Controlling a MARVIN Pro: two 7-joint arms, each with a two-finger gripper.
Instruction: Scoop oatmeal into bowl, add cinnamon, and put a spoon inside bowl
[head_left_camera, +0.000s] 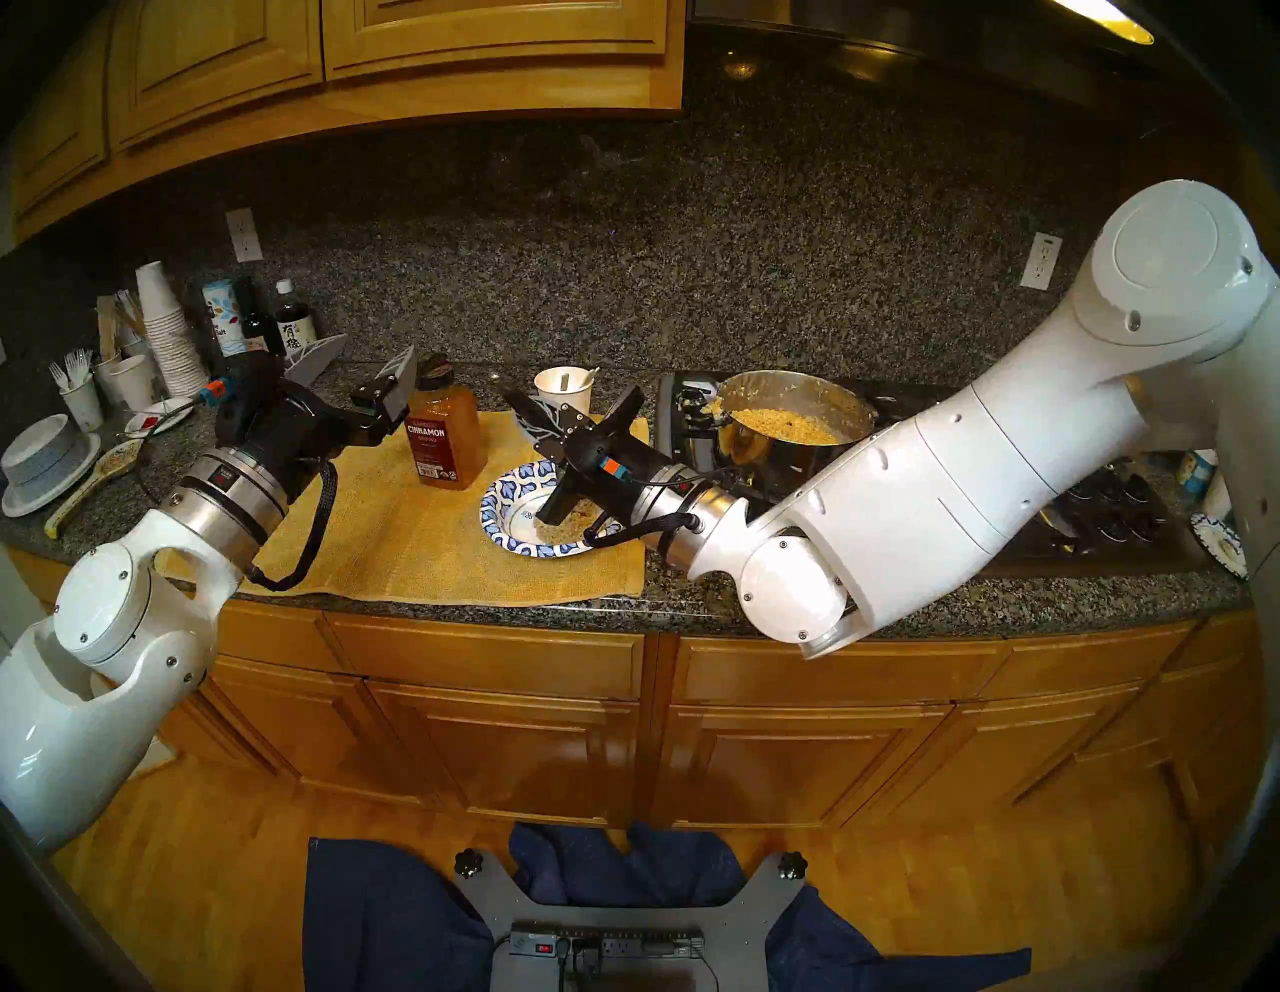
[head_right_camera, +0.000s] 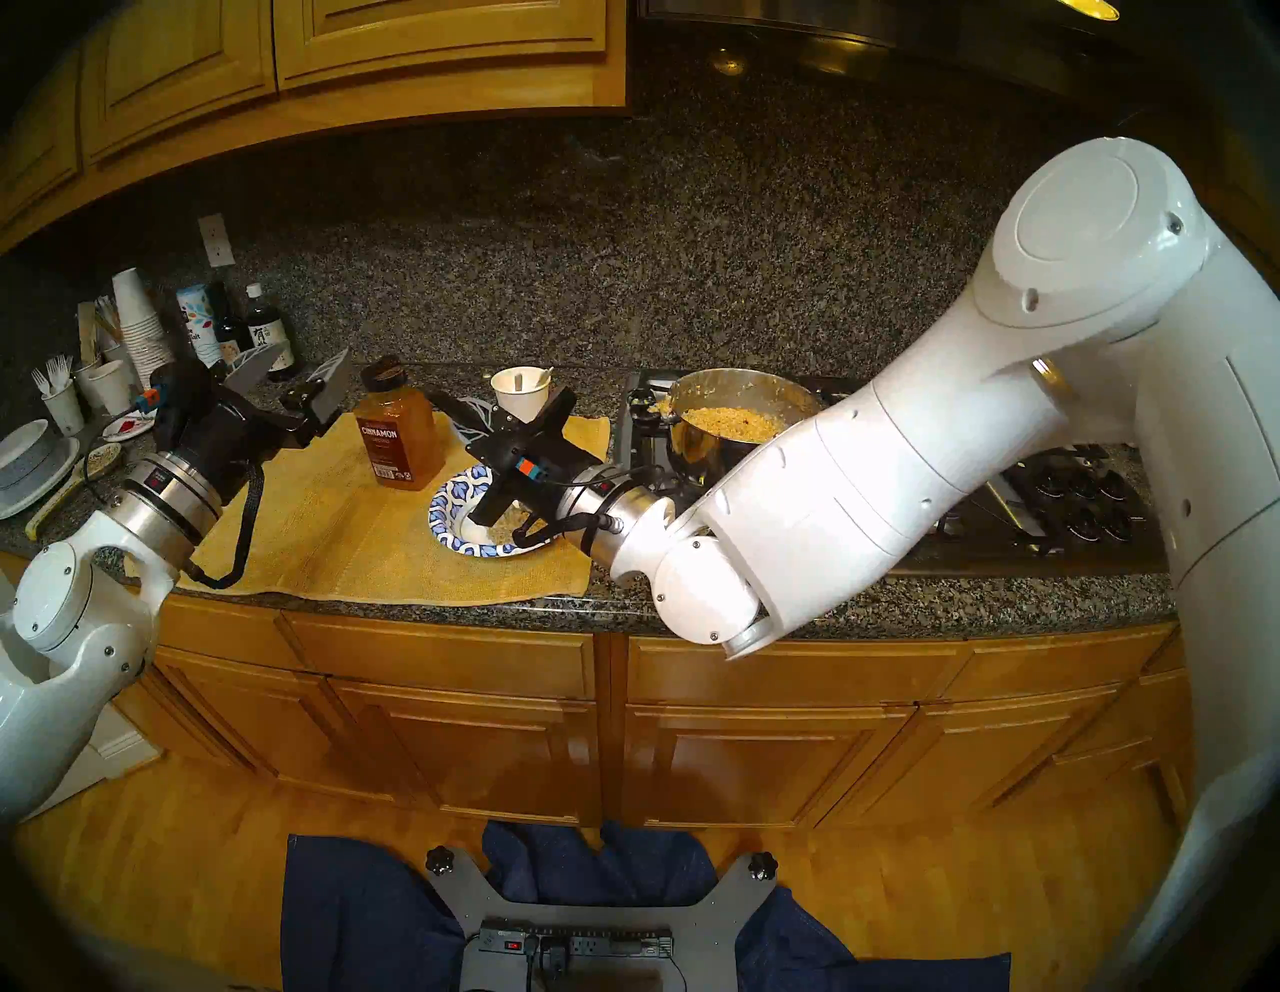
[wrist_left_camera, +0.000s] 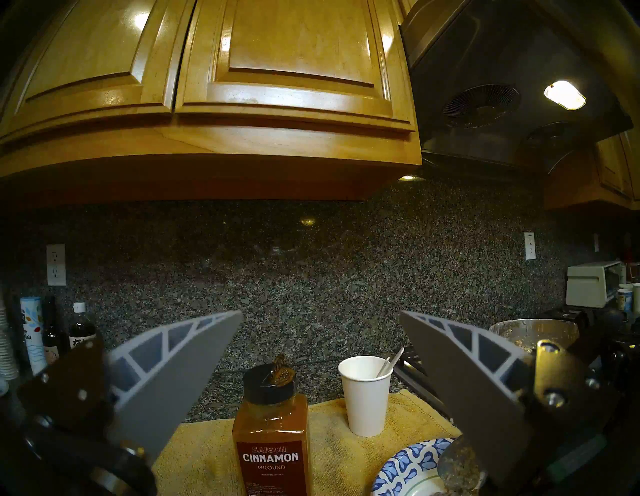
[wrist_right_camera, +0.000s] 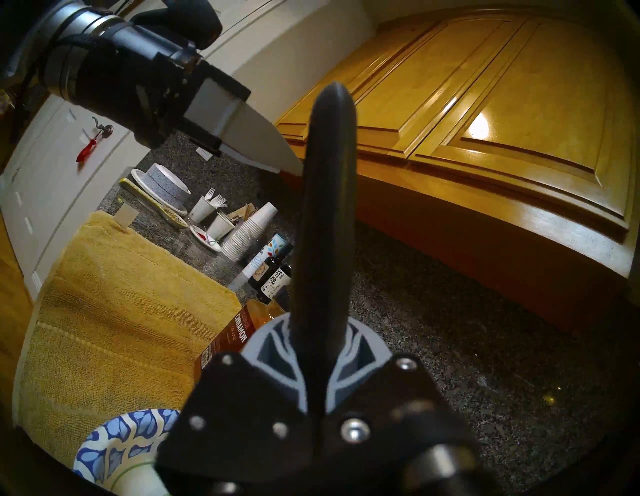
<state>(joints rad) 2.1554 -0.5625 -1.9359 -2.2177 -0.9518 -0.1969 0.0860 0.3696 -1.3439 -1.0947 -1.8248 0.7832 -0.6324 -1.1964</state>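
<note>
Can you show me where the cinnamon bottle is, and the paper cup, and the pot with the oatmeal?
cinnamon bottle (head_left_camera: 443, 443): left head view, on its dark label.
paper cup (wrist_left_camera: 365, 398): left wrist view, on its white side wall.
pot (head_left_camera: 821, 395): left head view, on its shiny inside wall above the oatmeal.

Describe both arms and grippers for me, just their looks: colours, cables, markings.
Both arms have glossy white shells ending in polished metal wrist rings. The left gripper has a black body, pale grey ribbed wedge fingers, an orange-and-blue connector and a looped black braided cable. The right gripper matches it.
</note>
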